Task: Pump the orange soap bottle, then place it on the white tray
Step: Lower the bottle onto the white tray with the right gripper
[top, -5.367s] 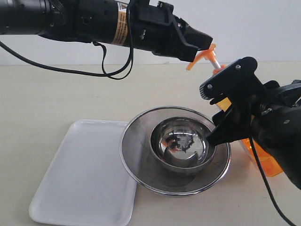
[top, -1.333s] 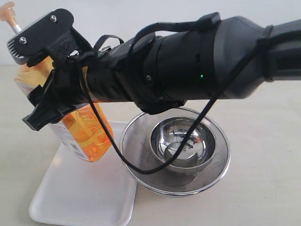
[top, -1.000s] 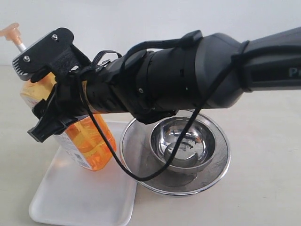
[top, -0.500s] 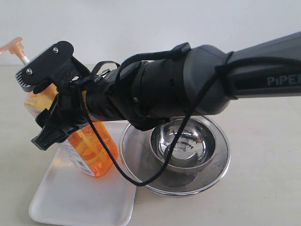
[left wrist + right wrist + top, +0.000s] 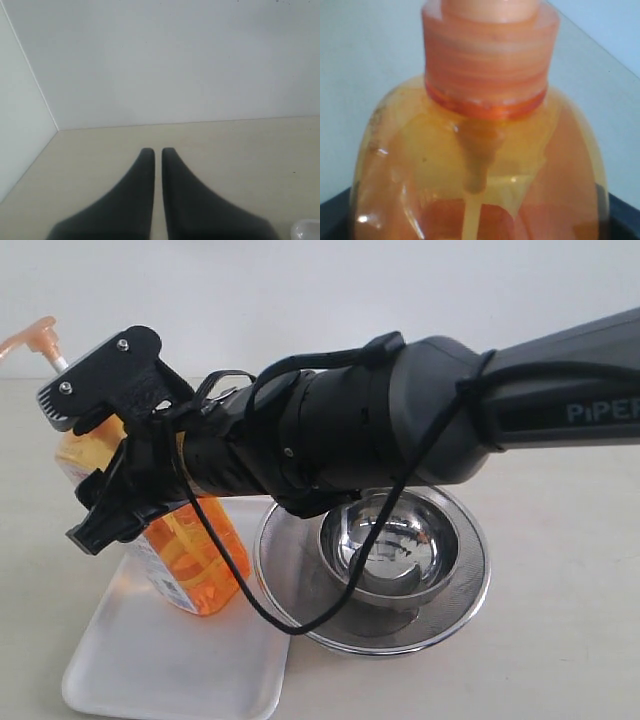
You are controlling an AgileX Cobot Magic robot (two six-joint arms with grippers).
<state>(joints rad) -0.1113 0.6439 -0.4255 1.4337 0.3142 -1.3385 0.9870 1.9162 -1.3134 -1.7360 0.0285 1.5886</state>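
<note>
The orange soap bottle (image 5: 195, 550) leans tilted, its base low on the white tray (image 5: 170, 665); whether it rests there I cannot tell. Its pump head (image 5: 35, 337) sticks up at the far left. My right gripper (image 5: 100, 455) has reached across from the right and is shut on the bottle's upper body. The right wrist view is filled by the bottle's neck and shoulder (image 5: 485, 150), with dark fingers (image 5: 335, 212) at its sides. My left gripper (image 5: 158, 152) is shut on nothing, over bare table near a wall corner. It does not show in the exterior view.
A round steel mesh strainer (image 5: 300, 585) with a steel bowl (image 5: 390, 540) in it stands right beside the tray, under my right arm. A pale translucent edge (image 5: 306, 231) shows in a corner of the left wrist view.
Over the last second my right gripper has lowered the bottle and carried it slightly right, bringing its base down to the tray. In the last half second it barely moved.
</note>
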